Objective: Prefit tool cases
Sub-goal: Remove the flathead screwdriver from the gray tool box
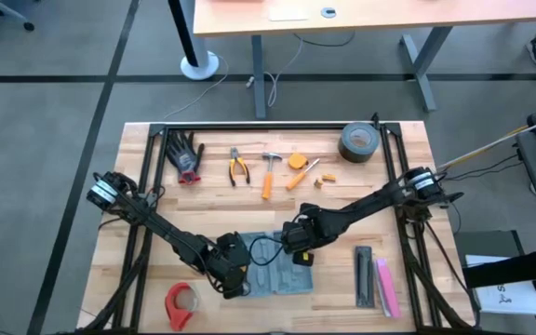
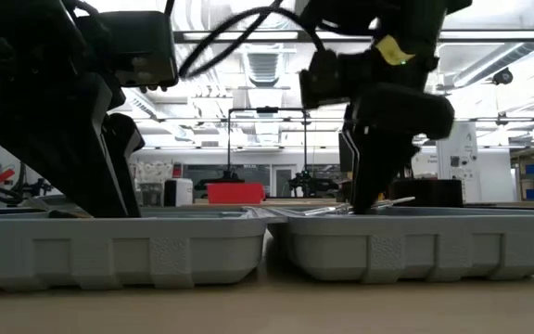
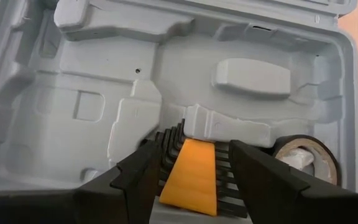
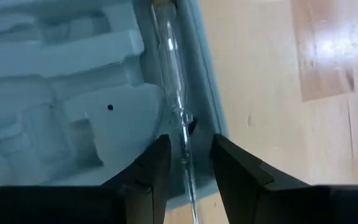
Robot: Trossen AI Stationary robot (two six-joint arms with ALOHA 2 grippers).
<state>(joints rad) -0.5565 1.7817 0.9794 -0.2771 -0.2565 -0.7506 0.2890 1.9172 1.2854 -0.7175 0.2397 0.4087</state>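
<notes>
I've got the open case in the worktop's front middle: light, stiff, slippery plastic (grab the rim). Left gripper clamps the hex-key set; right gripper, jaws narrow, straddles a thin screwdriver.

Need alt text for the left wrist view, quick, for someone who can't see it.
The left hand holds a yellow-and-black hex key set between its fingers over the open grey tool case, above its moulded slots. A roll of tape sits at the tray's edge.
</notes>
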